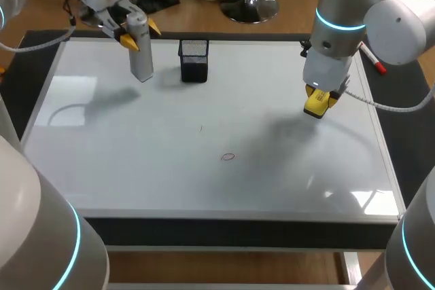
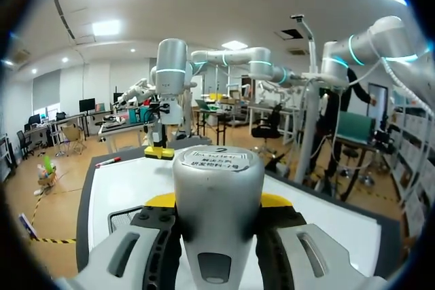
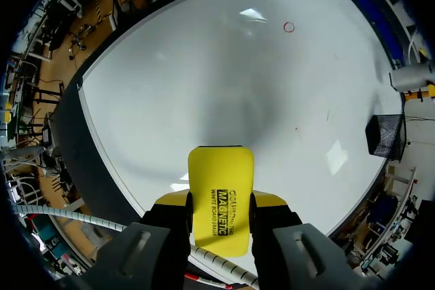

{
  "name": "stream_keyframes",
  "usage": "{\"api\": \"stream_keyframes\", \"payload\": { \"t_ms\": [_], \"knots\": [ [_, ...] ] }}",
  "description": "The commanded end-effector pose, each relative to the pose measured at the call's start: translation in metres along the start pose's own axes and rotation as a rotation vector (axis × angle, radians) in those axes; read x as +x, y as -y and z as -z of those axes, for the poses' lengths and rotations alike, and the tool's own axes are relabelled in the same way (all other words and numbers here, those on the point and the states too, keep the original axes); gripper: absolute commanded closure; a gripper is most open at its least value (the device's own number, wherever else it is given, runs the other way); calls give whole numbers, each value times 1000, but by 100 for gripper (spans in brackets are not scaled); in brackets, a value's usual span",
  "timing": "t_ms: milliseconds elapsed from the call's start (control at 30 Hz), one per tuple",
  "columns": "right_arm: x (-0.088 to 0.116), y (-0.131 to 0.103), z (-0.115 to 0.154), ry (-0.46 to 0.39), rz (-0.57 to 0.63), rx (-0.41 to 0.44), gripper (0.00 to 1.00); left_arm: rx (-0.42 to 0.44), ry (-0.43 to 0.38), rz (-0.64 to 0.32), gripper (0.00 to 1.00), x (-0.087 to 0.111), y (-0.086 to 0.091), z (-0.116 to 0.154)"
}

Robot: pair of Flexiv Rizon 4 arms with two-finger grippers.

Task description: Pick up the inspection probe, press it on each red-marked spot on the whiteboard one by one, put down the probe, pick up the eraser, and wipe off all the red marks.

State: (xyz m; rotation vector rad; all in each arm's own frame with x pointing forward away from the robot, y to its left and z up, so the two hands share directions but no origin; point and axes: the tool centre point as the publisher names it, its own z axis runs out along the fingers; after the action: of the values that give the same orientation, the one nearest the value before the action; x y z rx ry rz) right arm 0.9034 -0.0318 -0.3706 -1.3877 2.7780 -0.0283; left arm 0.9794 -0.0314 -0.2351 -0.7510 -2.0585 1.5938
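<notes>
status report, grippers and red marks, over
Left gripper shut on inspection probe. Right gripper shut on eraser, above whiteboard. Red mark unwiped; mesh holder stands off the path.

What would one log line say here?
left pincer: grips probe | right pincer: grips eraser | red mark: on whiteboard

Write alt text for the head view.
The left gripper holds a probe upright at the back of the whiteboard, beside a mesh cup. The right gripper holds a yellow eraser over its right side; a red mark sits mid-board.
</notes>
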Motion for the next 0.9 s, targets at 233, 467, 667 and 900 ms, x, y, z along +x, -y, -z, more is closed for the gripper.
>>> {"api": "stream_keyframes", "payload": {
  "t_ms": [233,467,667,900],
  "knots": [
    [0,1,1,-2,2,2,100,2,-25,-1,100,-8,-3,8],
    [0,1,1,-2,2,2,100,2,-25,-1,100,-8,-3,8],
    [0,1,1,-2,2,2,100,2,-25,-1,100,-8,-3,8],
    [0,1,1,-2,2,2,100,2,-25,-1,100,-8,-3,8]
  ]
}}
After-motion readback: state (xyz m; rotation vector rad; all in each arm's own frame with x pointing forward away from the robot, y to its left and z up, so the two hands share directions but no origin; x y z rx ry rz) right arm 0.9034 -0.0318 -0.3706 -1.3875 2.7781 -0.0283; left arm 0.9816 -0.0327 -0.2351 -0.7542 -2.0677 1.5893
